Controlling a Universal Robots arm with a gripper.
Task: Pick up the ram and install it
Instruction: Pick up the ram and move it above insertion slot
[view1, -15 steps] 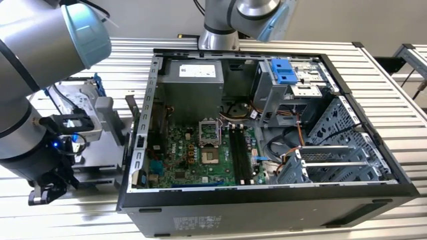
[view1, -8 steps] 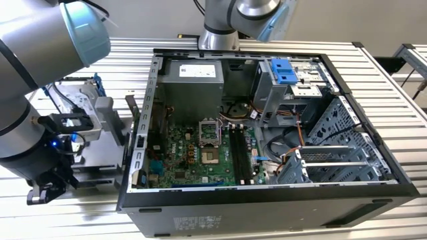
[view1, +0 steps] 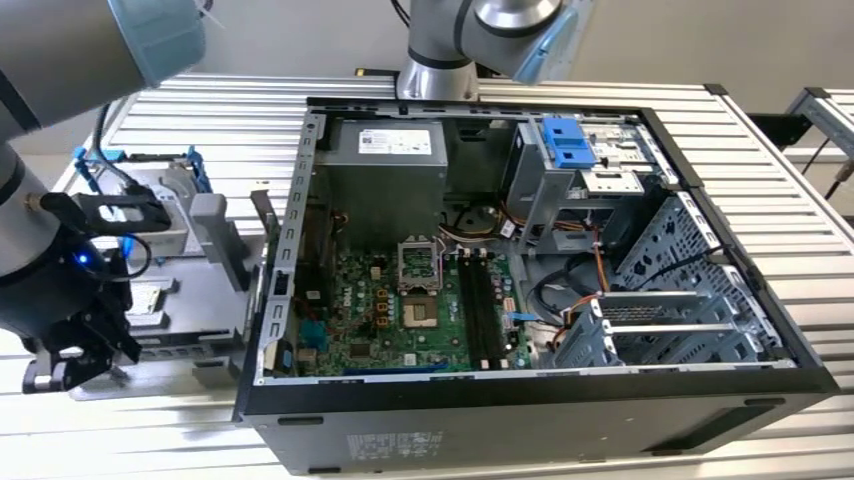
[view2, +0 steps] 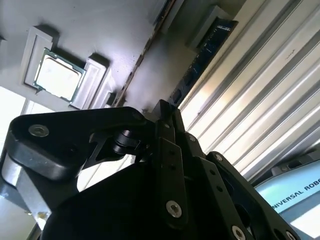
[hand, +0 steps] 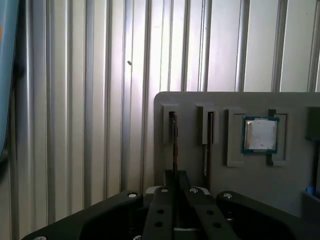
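Note:
The ram (hand: 173, 140) is a thin dark stick seen edge-on, standing in a slot of the grey holder (hand: 190, 102). In the second wrist view the ram (view2: 145, 50) shows as a thin line running to my fingertips. My gripper (hand: 175, 177) has its black fingers (hand: 161, 200) closed tight on either side of the stick's near end. In the exterior view the gripper (view1: 60, 370) hangs low over the holder (view1: 187, 345), at the view's left of the open computer case (view1: 534, 400). The green motherboard (view1: 387, 300) with long black slots (view1: 481, 300) lies inside the case.
A second dark stick (hand: 206, 145) (view2: 210, 42) stands in the neighbouring slot. A processor chip (hand: 260, 135) (view2: 57, 75) lies in a recess of the holder. A blue-framed drive (view1: 94, 165) sits behind the holder. The ribbed metal table (hand: 75, 100) runs under everything.

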